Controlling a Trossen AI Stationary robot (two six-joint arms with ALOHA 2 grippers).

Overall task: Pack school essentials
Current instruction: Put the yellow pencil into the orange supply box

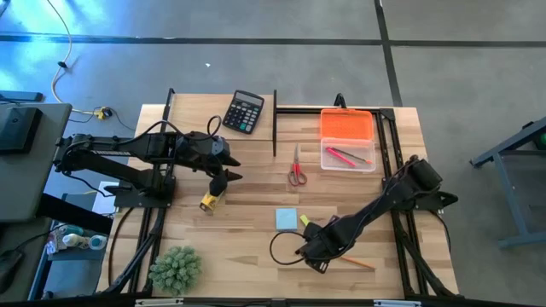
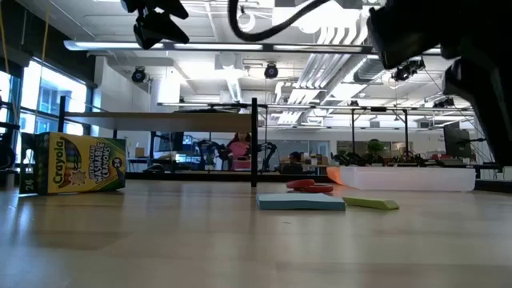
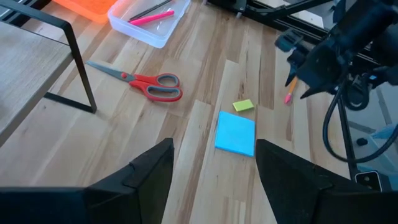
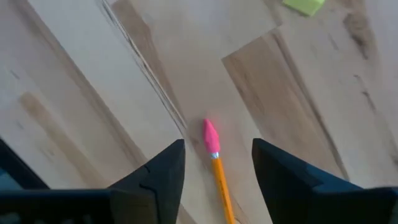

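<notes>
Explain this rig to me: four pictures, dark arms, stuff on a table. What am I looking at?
It is one moment seen by four cameras: one overhead, one at table height, and one on each arm's wrist. Two robot arms work at a wooden table.

The left gripper hangs open and empty above a crayon box. The right gripper is open, low over an orange pencil with a pink eraser tip, not yet holding it.

Also on the table: red-handled scissors, a blue note pad, a small yellow-green block, a black calculator, a spiky green plant, and a clear case with an orange lid holding a pink pen.
</notes>
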